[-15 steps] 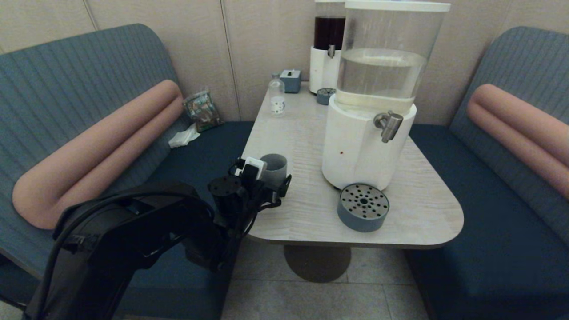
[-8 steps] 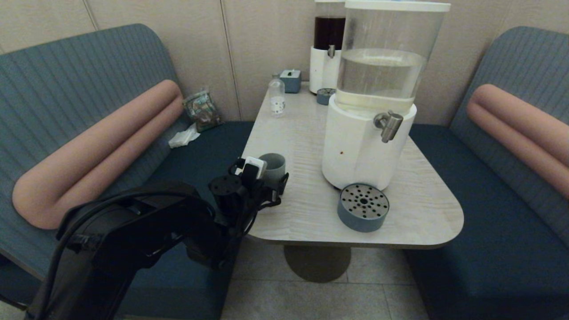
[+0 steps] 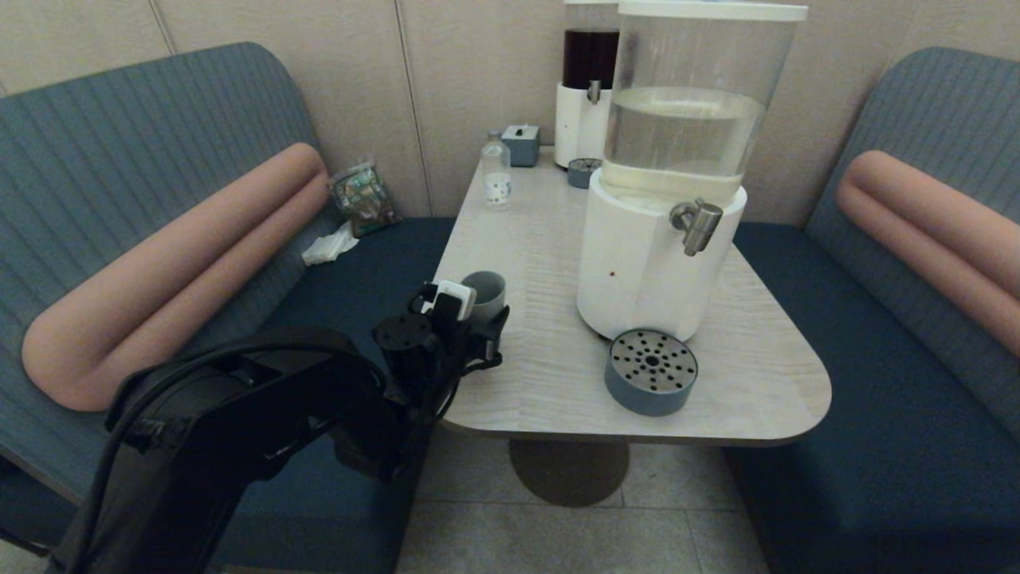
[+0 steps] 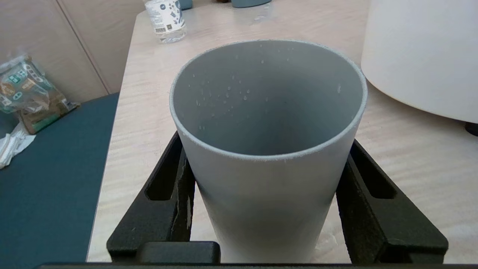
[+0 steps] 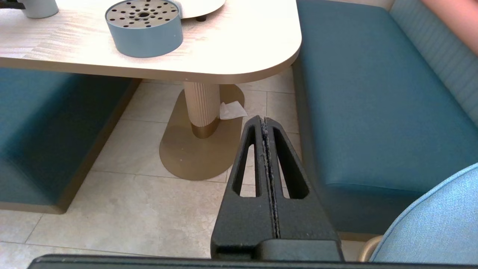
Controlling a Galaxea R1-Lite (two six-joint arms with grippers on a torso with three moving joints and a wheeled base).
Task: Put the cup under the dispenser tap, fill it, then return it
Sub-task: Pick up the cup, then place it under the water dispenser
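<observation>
The grey-blue cup stands upright near the table's left edge, well left of the big dispenser's white base. My left gripper is shut on the cup, one black finger on each side of its wall. In the left wrist view the cup fills the space inside the left gripper, and small droplets dot its inner wall. The brushed-metal tap juts from the white base, far to the cup's right. My right gripper hangs shut and empty over the floor, in front of the table.
A round perforated grey-blue tray sits below the tap near the table's front edge. A small clear bottle, a grey box and a slimmer dark-tank dispenser stand at the back. Blue benches flank the table.
My left gripper and the cup have shifted a little to the left, away from the dispenser. Nothing else moved.
</observation>
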